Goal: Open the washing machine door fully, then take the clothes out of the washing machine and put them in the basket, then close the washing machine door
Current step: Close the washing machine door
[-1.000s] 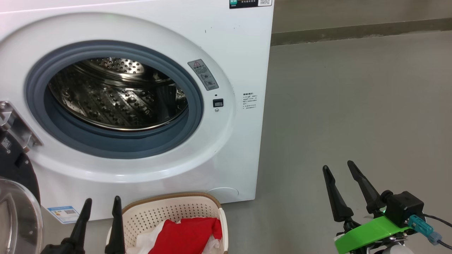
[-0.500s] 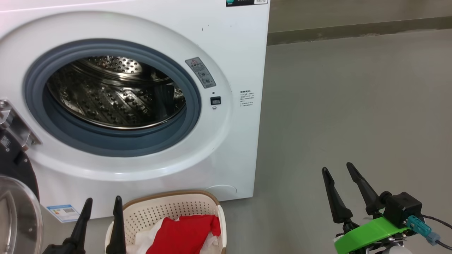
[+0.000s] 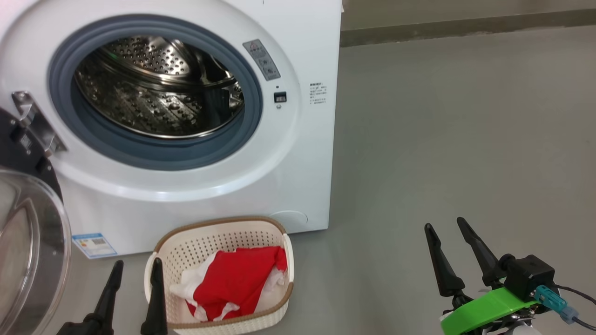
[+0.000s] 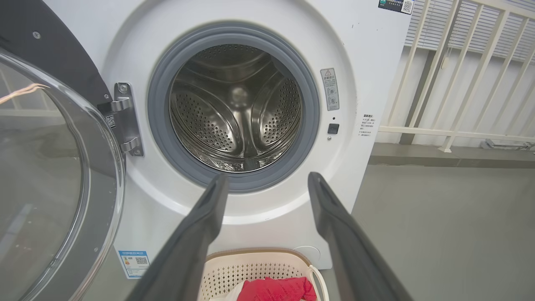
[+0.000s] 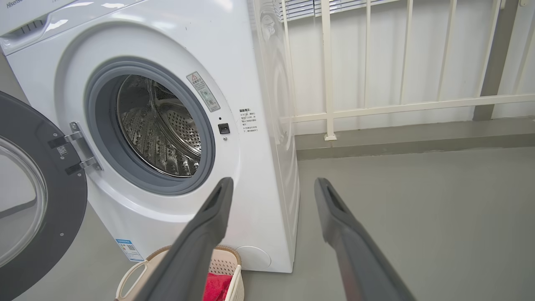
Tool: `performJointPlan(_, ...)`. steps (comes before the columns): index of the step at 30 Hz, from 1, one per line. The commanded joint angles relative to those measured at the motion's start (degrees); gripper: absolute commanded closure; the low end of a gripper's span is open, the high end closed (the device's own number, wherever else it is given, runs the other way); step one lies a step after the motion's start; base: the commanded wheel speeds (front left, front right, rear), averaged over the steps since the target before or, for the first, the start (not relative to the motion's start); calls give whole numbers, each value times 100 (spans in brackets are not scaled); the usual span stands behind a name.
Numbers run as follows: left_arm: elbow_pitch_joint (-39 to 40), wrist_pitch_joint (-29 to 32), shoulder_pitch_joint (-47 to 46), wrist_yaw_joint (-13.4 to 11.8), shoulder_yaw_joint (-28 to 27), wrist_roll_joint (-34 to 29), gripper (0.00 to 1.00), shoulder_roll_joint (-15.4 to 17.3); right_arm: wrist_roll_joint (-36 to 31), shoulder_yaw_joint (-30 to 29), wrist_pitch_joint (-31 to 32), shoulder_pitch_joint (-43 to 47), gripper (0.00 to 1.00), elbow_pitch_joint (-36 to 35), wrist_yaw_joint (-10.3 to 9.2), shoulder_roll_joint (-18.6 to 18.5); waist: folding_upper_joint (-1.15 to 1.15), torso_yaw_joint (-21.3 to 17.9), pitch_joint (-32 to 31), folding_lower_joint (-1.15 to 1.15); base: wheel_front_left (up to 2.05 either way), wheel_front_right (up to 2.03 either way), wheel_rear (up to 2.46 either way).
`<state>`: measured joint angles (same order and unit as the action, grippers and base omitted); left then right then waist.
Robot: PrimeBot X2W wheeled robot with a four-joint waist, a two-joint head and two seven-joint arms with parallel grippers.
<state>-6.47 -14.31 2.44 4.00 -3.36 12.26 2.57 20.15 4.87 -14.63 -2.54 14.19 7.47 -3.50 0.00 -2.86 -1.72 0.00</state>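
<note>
Head view: washing machine (image 3: 298,153) standing white on the grey floor (image 3: 442,130), steel drum in sight inside the grey ring; washing machine door (image 3: 28,232) swung wide on its hinge at the machine's left side, glass bowl bulging outward; basket (image 3: 219,222) on the floor just before the machine's bottom front edge; clothes (image 3: 233,284) heaped inside it, red with white; left fingers (image 3: 155,298) spread apart, grasping nothing, close by the basket's left rim; right fingers (image 3: 441,260) likewise released, well apart to the right, over the floor
</note>
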Motion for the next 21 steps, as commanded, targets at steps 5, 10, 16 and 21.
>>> performJointPlan(5,105,-69,-106,-74,-168,-29,0,36,-34,136,-37,-167,0,-101,2,-30,0,4,15,0,-80,80,0)
performJointPlan(10,86,-69,-114,-126,-171,-51,0,35,-39,143,-37,-187,0,-91,2,-26,0,0,23,0,-15,15,0)
performJointPlan(16,73,-69,-109,-182,-162,-66,0,34,-39,198,-37,-206,0,-90,2,-57,0,7,23,0,0,0,0)
performJointPlan(21,65,-69,-110,-265,-166,-98,0,34,-53,189,-37,-187,0,-96,2,-91,0,65,30,0,0,0,0)
